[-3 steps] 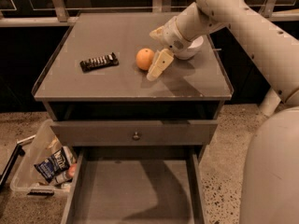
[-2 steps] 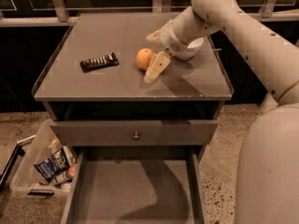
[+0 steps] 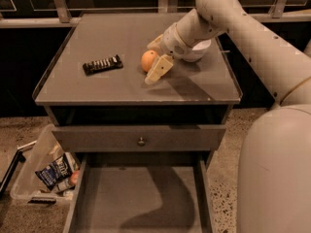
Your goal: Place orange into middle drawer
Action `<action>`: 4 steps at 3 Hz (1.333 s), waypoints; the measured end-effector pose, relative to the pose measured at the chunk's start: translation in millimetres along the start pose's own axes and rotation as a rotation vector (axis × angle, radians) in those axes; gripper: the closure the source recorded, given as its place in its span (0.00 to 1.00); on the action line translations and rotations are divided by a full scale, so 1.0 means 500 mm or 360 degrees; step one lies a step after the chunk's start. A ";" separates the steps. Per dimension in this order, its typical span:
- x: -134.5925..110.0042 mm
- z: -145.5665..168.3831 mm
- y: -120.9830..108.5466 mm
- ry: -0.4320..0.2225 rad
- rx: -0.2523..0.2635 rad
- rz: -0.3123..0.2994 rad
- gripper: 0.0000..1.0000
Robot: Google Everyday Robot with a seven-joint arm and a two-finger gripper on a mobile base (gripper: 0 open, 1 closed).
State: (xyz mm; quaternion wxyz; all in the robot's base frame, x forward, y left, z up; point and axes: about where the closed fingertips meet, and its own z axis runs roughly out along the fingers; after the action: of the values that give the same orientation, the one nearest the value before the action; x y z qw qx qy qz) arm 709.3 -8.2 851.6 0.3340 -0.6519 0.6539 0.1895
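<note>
The orange (image 3: pixel 147 60) rests on the grey cabinet top (image 3: pixel 112 86), right of centre. My gripper (image 3: pixel 155 57) reaches in from the right and is open. One pale finger (image 3: pixel 158 70) lies in front of the orange and the other (image 3: pixel 154 43) behind it, so the fruit sits between them on the surface. The middle drawer (image 3: pixel 97 203) is pulled out below, with a bare grey floor crossed by the arm's shadow.
A dark rectangular bar (image 3: pixel 101 64) lies left on the top. A white bowl (image 3: pixel 197 52) sits behind my wrist. A shut drawer front with a round knob (image 3: pixel 141 141) is above the open drawer. A clear bin of packets (image 3: pixel 46 176) stands on the floor at left.
My gripper has moved left along the top, so its fingers now straddle the orange. The orange and the bar have not moved.
</note>
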 end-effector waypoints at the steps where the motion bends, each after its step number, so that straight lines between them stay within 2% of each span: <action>1: 0.000 0.000 0.000 0.0000 0.0000 0.0000 0.42; 3: 0.000 0.000 0.000 0.0000 0.0000 0.0000 0.88; 4: -0.004 0.000 0.002 0.0001 -0.0004 -0.0007 1.00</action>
State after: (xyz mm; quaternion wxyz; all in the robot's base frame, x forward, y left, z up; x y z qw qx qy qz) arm 708.0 -6.5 852.9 0.3334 -0.6538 0.6524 0.1892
